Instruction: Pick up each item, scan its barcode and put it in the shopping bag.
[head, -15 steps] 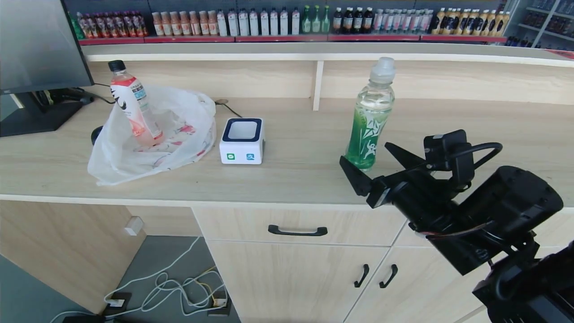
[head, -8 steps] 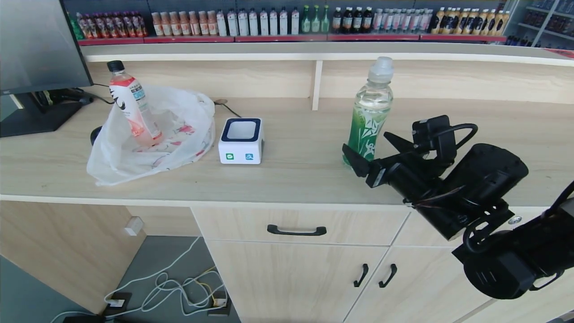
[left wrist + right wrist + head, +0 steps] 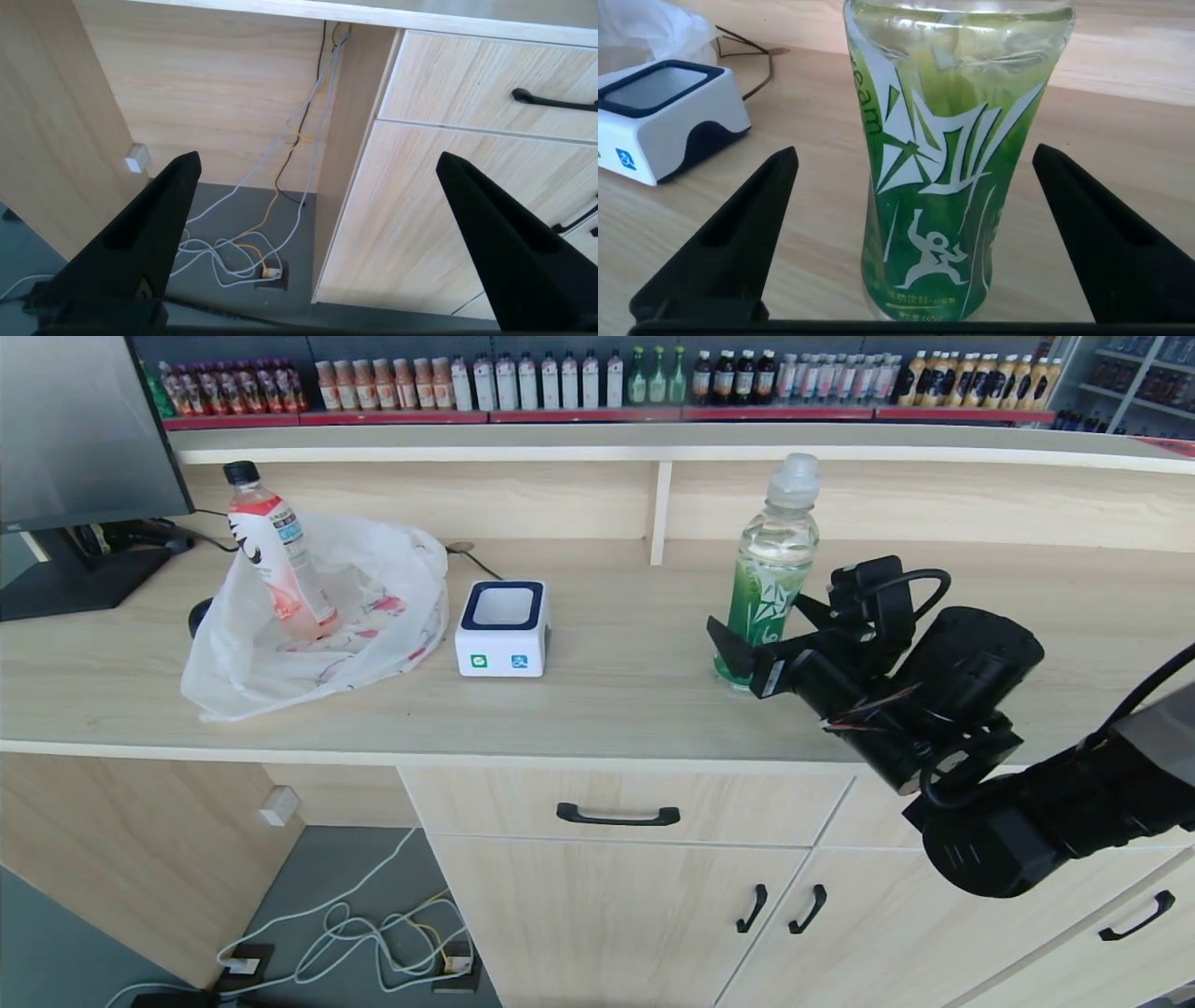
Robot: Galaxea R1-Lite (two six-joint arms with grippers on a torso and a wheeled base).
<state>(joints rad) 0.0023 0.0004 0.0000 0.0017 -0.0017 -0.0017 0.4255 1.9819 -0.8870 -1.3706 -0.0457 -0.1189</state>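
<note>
**Green bottle on the bench, right pincer spread at its base**

The green bottle (image 3: 773, 569) stands upright on the bench (image 3: 607, 700), toward the robot's right. It is clear plastic with a green printed label and a pale cap. The right pincer (image 3: 756, 616) is level with the bottle's lower half. Its fingers are spread wide, and in the right wrist view the bottle sits in the opening between them, one dark finger on either side. The fingers are not pressed onto the label, and I cannot tell whether either one touches it.

To the bottle's left, well apart from it, sits the scanner (image 3: 502, 628), a small white box with a dark-rimmed window on top. Just beside the scanner, farther left, lies the shopping bag (image 3: 308, 635), white and crumpled, with its mouth open. A pink bottle (image 3: 275, 555) with a black cap is in the bag, leaning a little, its upper part rising above the plastic.

The left pincer (image 3: 318, 161) is below the bench top, also spread wide and gripping nothing. Between its fingers the left wrist view shows the wooden cupboard fronts and a tangle of cables (image 3: 252, 252) on the floor.

A monitor (image 3: 84, 420) stands at the bench's far left corner. Behind the bench, a shelf (image 3: 597, 418) carries a long row of drinks.
</note>
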